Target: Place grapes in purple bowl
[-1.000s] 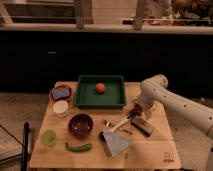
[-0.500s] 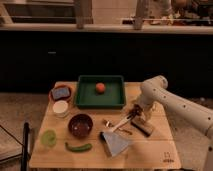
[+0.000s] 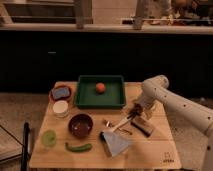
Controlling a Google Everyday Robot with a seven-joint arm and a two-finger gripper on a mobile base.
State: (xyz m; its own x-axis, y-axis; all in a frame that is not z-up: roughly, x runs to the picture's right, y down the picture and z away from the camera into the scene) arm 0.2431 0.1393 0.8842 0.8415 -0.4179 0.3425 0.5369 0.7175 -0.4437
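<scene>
The purple bowl [image 3: 80,125] stands empty at the left-middle of the wooden table [image 3: 150,152]. My gripper [image 3: 135,111] is low over the table's right side, just off the green tray's front right corner, well to the right of the bowl. A small dark reddish lump, seemingly the grapes [image 3: 133,108], sits right at the gripper's tip. I cannot tell whether it is held or lying on the table. The white arm [image 3: 170,100] reaches in from the right.
A green tray [image 3: 85,101] holds an orange ball [image 3: 100,87]. An orange-red dish [image 3: 53,95] with a blue block [image 3: 61,92] and a white cup [image 3: 60,108] stand left. A green cup [image 3: 48,138], a green vegetable [image 3: 78,147], a blue cloth [image 3: 115,142] and a brown block [image 3: 142,126] lie in front.
</scene>
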